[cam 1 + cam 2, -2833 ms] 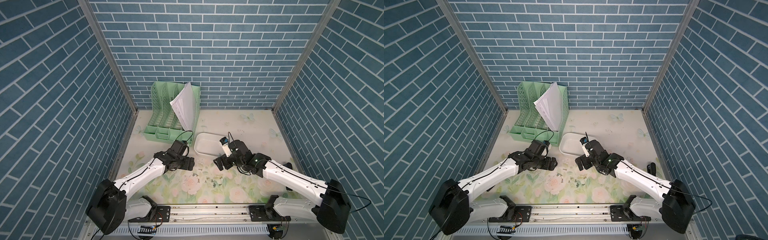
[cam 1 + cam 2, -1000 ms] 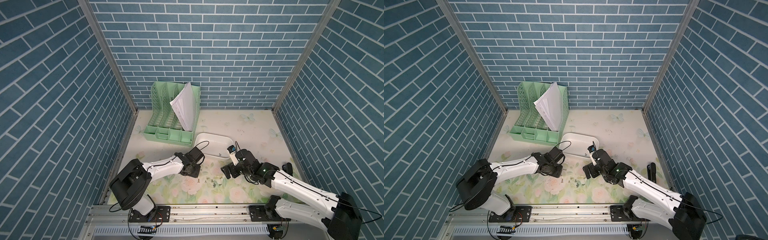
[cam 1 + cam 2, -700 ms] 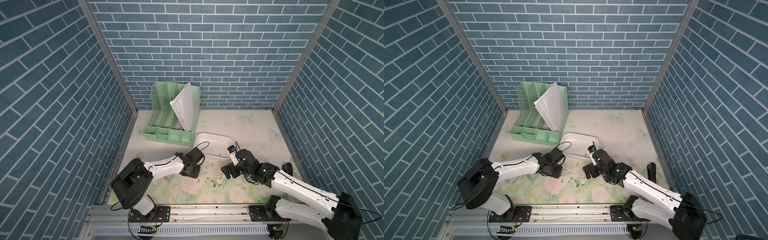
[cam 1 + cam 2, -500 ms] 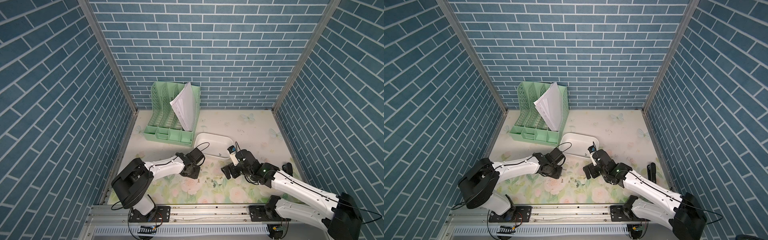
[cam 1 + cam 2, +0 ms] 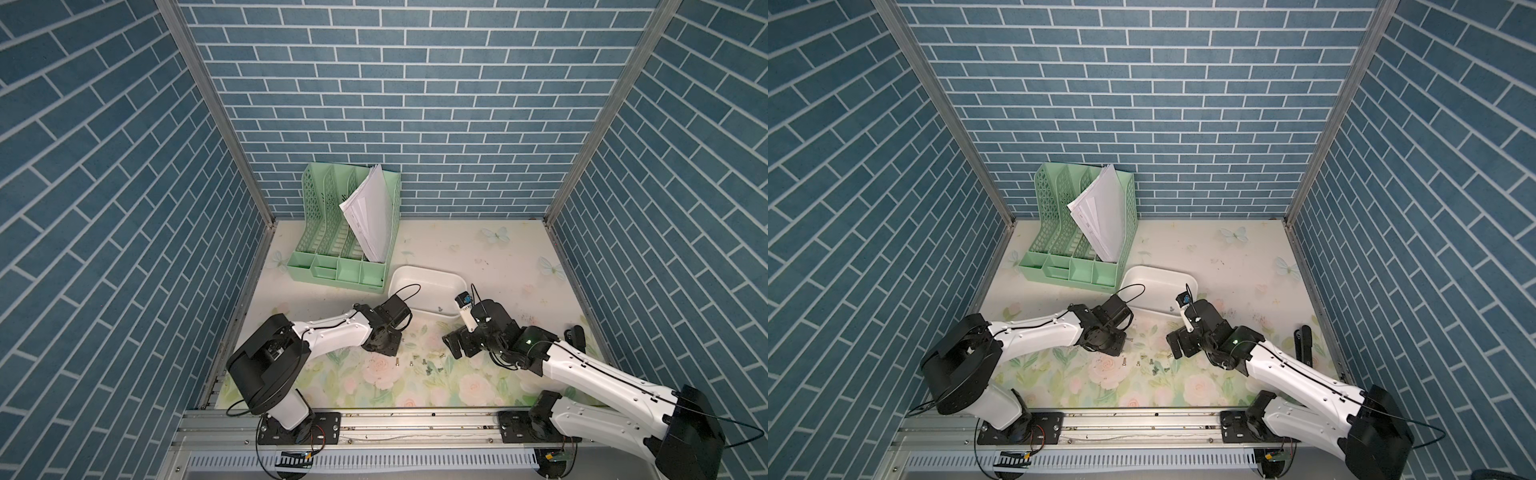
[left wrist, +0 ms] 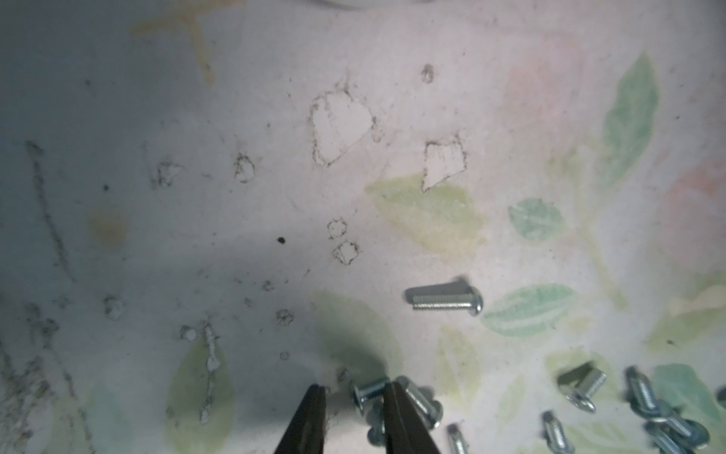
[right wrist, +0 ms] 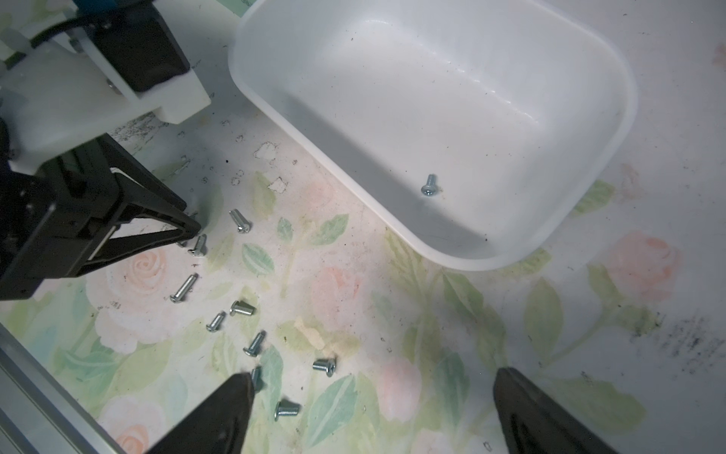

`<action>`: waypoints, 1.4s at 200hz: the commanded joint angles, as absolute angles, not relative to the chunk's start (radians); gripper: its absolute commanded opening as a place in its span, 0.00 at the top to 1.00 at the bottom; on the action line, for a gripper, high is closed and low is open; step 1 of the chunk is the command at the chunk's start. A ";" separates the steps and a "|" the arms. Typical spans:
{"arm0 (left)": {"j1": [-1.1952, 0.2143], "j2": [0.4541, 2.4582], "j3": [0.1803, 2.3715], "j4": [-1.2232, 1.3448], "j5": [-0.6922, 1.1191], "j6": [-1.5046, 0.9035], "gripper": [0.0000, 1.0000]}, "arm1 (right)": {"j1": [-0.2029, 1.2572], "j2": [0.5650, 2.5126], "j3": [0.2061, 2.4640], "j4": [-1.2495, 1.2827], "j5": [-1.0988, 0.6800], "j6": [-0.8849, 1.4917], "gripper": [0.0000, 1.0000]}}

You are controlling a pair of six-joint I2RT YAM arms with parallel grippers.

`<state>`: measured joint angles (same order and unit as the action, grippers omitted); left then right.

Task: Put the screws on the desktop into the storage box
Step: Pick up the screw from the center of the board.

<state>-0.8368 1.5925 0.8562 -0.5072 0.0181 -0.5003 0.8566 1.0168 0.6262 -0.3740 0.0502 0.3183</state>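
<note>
Near the front edge of the cream floral desktop [image 5: 498,257], about 10 tiny silver-grey metal screws [image 7: 241,307] lie scattered. My right gripper [image 7: 375,375] hovers over them, fingers spread wide and empty. Beside it, toward the left edge, my left gripper [image 6: 353,387] is down at the surface. Its fingers are narrowed around 1 screw [image 6: 367,389] with a gap showing, so it is not pinched yet. Further back, the shallow white plastic storage box [image 5: 428,277] holds 1 screw. I judge this a pick: the next move calls for finishing the squeeze, lifting and carrying to the box.

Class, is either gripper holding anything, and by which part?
Nothing is held. The left gripper straddles a screw, jaws apart; the right gripper is open, empty.
</note>
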 commanded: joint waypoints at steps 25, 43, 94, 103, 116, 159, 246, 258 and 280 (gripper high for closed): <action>-0.842 1.623 0.867 -0.518 0.003 -0.490 0.72 | 0.861 1.002 0.618 -0.365 0.069 0.353 0.00; -0.842 1.630 0.871 -0.516 0.006 -0.489 0.73 | 0.859 1.000 0.618 -0.365 0.068 0.352 0.00; -0.844 1.644 0.871 -0.508 0.017 -0.485 0.78 | 0.860 0.996 0.616 -0.363 0.072 0.353 0.00; -0.844 1.647 0.871 -0.505 0.021 -0.486 0.80 | 0.860 0.997 0.617 -0.362 0.072 0.353 0.00; -0.846 1.650 0.871 -0.505 0.021 -0.485 0.81 | 0.861 0.999 0.615 -0.363 0.072 0.353 0.00; -0.845 1.651 0.879 -0.512 0.017 -0.483 0.86 | 0.861 1.000 0.614 -0.361 0.072 0.352 0.00; -0.845 1.636 0.907 -0.537 -0.002 -0.479 0.92 | 0.861 0.999 0.614 -0.361 0.074 0.352 0.00; -0.845 1.637 0.910 -0.538 -0.002 -0.480 0.93 | 0.860 0.997 0.614 -0.360 0.075 0.352 0.00; -0.845 1.638 0.916 -0.540 -0.007 -0.477 0.95 | 0.861 0.994 0.612 -0.360 0.078 0.351 0.00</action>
